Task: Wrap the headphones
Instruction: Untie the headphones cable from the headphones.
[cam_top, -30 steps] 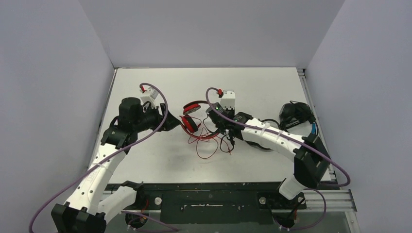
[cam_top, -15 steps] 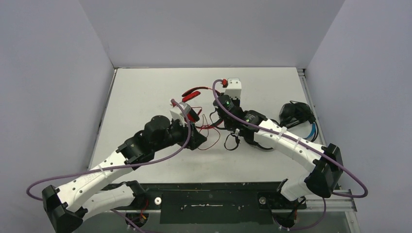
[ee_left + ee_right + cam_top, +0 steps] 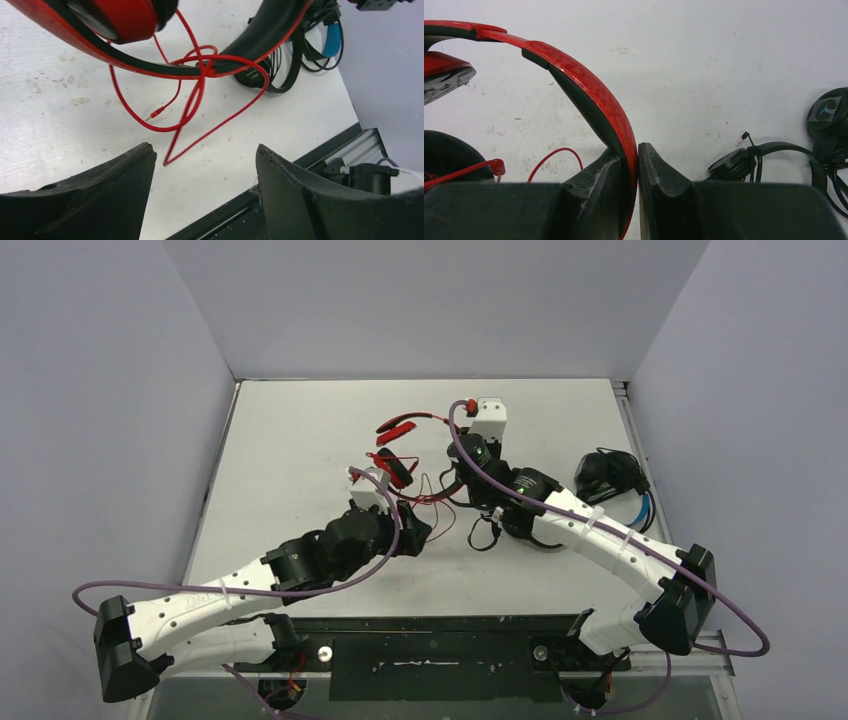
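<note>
The red headphones point(image 3: 400, 426) hang tilted over the middle of the table, one ear cup point(image 3: 396, 468) low. My right gripper point(image 3: 458, 478) point(image 3: 630, 149) is shut on their red headband point(image 3: 594, 95). Their red cord point(image 3: 190, 107) hangs in loose loops below them, its plug point(image 3: 152, 115) free. My left gripper point(image 3: 425, 530) point(image 3: 204, 149) is open just near of the cord, with nothing between its fingers. The all-black headphones point(image 3: 500, 530) point(image 3: 736, 162) lie under the right forearm. The blue-banded headphones point(image 3: 610, 475) point(image 3: 332, 37) lie at the right edge.
The table's near edge and black rail point(image 3: 280, 200) run close beneath the left gripper. Grey walls close in the left, back and right sides. The right arm point(image 3: 600, 540) stretches across the table's right half.
The left arm swung from the left of the red headphones round to their near side, and its jaws widened. The right gripper lifted the headphones higher.
</note>
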Robot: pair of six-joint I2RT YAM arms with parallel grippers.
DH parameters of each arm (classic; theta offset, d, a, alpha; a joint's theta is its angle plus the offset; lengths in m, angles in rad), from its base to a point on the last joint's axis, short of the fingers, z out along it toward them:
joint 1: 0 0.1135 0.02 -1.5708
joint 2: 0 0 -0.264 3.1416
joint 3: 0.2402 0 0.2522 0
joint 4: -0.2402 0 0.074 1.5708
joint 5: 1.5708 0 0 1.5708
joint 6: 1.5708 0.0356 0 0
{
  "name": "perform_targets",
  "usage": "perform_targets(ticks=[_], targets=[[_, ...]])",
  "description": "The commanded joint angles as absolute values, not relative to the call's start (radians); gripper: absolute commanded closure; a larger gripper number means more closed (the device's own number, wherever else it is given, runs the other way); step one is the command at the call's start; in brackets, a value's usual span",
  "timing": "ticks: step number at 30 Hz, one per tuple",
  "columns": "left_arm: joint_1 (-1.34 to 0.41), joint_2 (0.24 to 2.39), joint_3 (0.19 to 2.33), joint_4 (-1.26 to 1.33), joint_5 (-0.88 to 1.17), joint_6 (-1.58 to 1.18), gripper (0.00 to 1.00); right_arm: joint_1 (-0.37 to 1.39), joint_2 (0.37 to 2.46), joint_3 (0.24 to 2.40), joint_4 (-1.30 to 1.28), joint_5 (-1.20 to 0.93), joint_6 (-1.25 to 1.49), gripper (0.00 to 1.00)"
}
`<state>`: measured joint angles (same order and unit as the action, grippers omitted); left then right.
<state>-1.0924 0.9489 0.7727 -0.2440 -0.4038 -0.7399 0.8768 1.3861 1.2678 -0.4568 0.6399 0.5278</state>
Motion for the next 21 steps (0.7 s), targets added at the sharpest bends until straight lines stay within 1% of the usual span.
perform_targets(ticks=[1,3,6,7,8,9,11,12,14,16,18,21], targets=[[-1.096,0.967,0.795,-0.259,-0.492,-0.768,0.28,0.872,1.334,1.295,-0.362,0.659,0.557,0.92],[-1.094,0.984,0.788,-0.238,-0.496,-0.769,0.26,0.873,1.333,1.296,-0.361,0.657,0.558,0.92],[-1.082,1.005,0.759,-0.142,-0.465,-0.734,0.27,0.871,1.329,1.297,-0.362,0.649,0.563,0.92],[-1.074,1.015,0.75,-0.111,-0.452,-0.722,0.3,0.871,1.328,1.296,-0.363,0.646,0.568,0.92],[-1.067,1.027,0.747,-0.096,-0.447,-0.715,0.36,0.869,1.327,1.297,-0.363,0.642,0.57,0.92],[-1.061,1.039,0.749,-0.093,-0.451,-0.706,0.51,0.868,1.326,1.298,-0.364,0.641,0.571,0.92],[-1.054,1.063,0.774,-0.12,-0.458,-0.67,0.87,0.867,1.328,1.299,-0.375,0.656,0.576,0.92],[-1.054,1.073,0.804,-0.156,-0.455,-0.646,1.0,0.865,1.332,1.3,-0.39,0.675,0.587,0.92],[-1.054,1.097,0.906,-0.263,-0.411,-0.591,1.0,0.843,1.34,1.296,-0.416,0.697,0.6,0.94],[-1.054,1.1,1.008,-0.424,-0.359,-0.539,1.0,0.805,1.341,1.27,-0.419,0.686,0.612,0.95],[-1.051,1.068,1.102,-0.545,-0.327,-0.517,1.0,0.741,1.342,1.225,-0.404,0.619,0.627,0.97],[-1.04,0.995,1.198,-0.602,-0.256,-0.504,1.0,0.675,1.355,1.168,-0.377,0.56,0.646,1.0]])
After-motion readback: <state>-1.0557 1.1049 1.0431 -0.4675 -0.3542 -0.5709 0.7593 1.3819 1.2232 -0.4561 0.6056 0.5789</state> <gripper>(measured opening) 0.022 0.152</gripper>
